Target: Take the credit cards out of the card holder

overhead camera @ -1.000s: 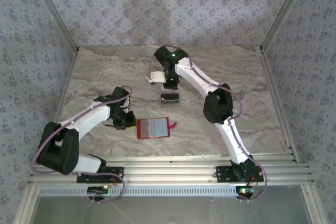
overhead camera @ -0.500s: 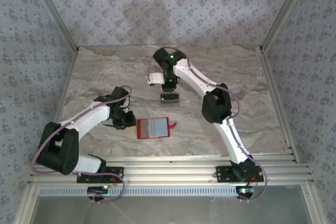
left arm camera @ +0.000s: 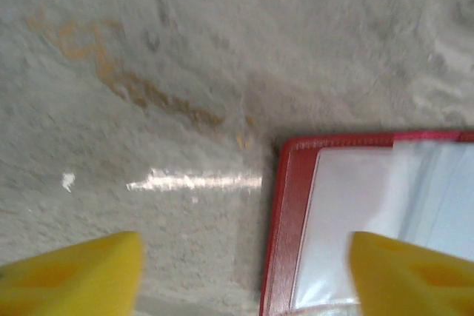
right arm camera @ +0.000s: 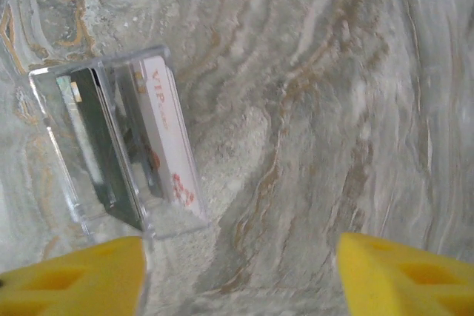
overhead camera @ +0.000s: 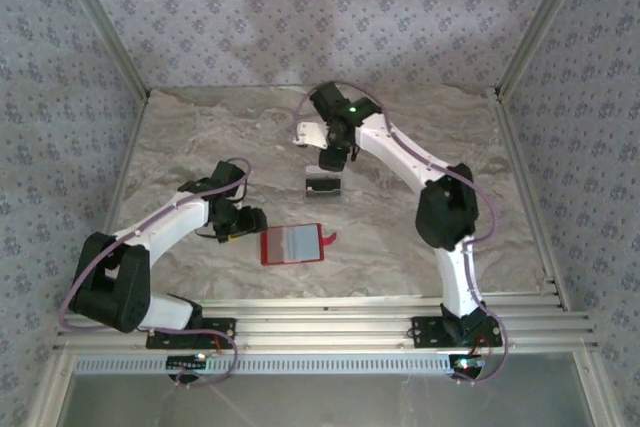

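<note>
The red card holder (overhead camera: 292,244) lies open and flat on the marble table, pale panel up, its small tab to the right. My left gripper (overhead camera: 250,222) sits open just left of it. In the left wrist view the holder's red left edge (left arm camera: 285,220) lies between the yellow fingertips of the left gripper (left arm camera: 241,286), with nothing gripped. Credit cards stand on edge in a clear box (overhead camera: 322,185). In the right wrist view they are a white card (right arm camera: 167,131) and a dark card (right arm camera: 104,146). My right gripper (right arm camera: 237,279) is open beside the box (right arm camera: 111,146). Whether cards sit in the holder's sleeves cannot be told.
Patterned walls with metal corner posts (overhead camera: 525,42) enclose the table on three sides. Aluminium rails (overhead camera: 330,317) carrying the arm bases run along the near edge. Bare marble (overhead camera: 200,137) spreads out to the left and right of the arms.
Both grippers have opened. The right gripper has pulled slightly up and back from the clear box, its elbow swinging right. The left gripper has shifted a little toward the holder.
</note>
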`<state>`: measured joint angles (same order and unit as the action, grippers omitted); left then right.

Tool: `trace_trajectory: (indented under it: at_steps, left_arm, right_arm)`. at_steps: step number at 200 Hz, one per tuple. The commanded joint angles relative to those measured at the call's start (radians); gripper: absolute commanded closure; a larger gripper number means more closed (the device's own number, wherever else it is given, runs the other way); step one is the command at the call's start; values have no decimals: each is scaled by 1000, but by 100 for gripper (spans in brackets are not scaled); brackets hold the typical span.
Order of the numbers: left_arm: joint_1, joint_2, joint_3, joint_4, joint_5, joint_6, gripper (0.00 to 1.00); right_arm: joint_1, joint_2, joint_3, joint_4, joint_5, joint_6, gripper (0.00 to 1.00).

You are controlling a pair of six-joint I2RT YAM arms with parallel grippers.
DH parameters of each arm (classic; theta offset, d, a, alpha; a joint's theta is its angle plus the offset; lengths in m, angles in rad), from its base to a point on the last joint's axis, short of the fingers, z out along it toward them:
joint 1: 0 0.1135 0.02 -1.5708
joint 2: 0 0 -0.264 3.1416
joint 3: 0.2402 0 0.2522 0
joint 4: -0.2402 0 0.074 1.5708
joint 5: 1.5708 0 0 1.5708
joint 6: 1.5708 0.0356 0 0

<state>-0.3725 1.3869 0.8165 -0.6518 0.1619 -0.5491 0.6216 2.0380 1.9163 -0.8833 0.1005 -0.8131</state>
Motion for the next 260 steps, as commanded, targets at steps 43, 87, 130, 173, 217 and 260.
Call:
trace_trajectory:
  at_steps: [43, 87, 130, 173, 217, 260]
  left_arm:
    - [21, 108, 163, 113, -315, 74, 0]
    - [23, 63, 92, 386, -640, 222, 0]
    - [36, 46, -85, 799, -841, 540, 0]
    - [211, 107, -228, 1102, -626, 519, 0]
    - [369, 123, -398, 1446, -327, 498, 0]
    - [380, 148, -404, 1468, -220, 529, 0]
  right_arm:
    - [-76, -312, -477, 416, 73, 336, 0]
    - [-229, -532, -935, 765, 125, 592, 0]
    - [-413, -660, -1320, 1183, 197, 723, 0]
    - [-501, -657, -1496, 1509, 136, 715, 0]
    - [-625, -556, -1554, 1711, -50, 760, 0]
    - [-655, -516, -1533, 1699, -118, 772, 0]
